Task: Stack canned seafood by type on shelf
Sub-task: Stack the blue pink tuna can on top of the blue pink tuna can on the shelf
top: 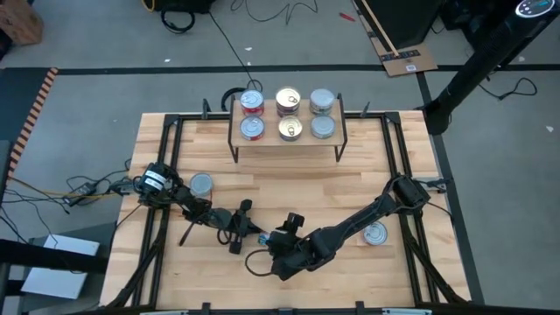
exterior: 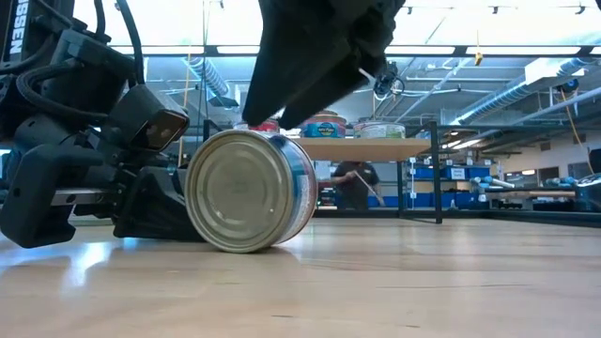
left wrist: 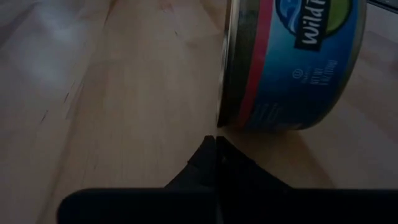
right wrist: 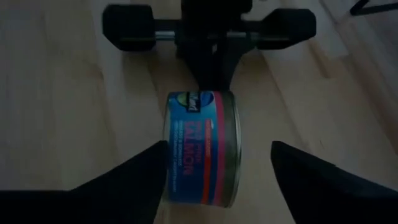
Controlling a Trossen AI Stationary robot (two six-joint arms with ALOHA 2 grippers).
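A blue-labelled seafood can (right wrist: 202, 149) stands on its edge on the table, one flat end facing the low view (exterior: 249, 191). My left gripper (left wrist: 216, 146) is shut and low on the table, its tips at the can's curved wall. My right gripper (right wrist: 217, 168) is open, and its two fingers are still above the can. In the high view both grippers meet at the near middle of the table (top: 265, 238). The shelf (top: 289, 143) at the far middle carries several cans: red at the left, gold-topped in the middle, silver at the right. My left gripper lays its shut fingertips (right wrist: 208, 78) against the can's curved labelled wall (left wrist: 249, 121), low down near one rim. The fingers come level from the table's left. The can stays on its edge on the table.
One loose can (top: 201, 184) lies flat at the table's left, another (top: 376, 233) under my right arm at the right. Black frame bars run along the table's sides. A person (exterior: 352, 183) stands in the room beyond the table.
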